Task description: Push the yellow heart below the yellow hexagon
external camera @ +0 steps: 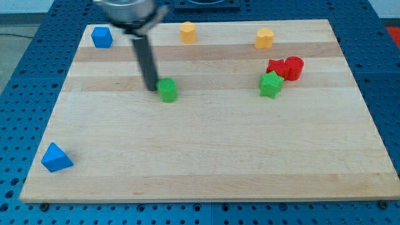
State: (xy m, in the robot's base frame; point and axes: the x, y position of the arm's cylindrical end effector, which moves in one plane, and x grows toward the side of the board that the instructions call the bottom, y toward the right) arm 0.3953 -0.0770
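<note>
The yellow heart [264, 38] lies near the view's top, right of centre. The yellow hexagon [187, 31] lies near the top edge, about in the middle, well to the left of the heart. My tip [152, 88] rests on the board far from both yellow blocks, below and left of the hexagon. It sits right at the left side of a green block [167, 90], whose shape I cannot make out; I cannot tell whether they touch.
A blue cube [101, 37] sits at the top left. A blue triangle [55, 157] sits at the bottom left. A green star [270, 84] lies below the heart, with two red blocks [277, 67] [294, 67] just above and right of it.
</note>
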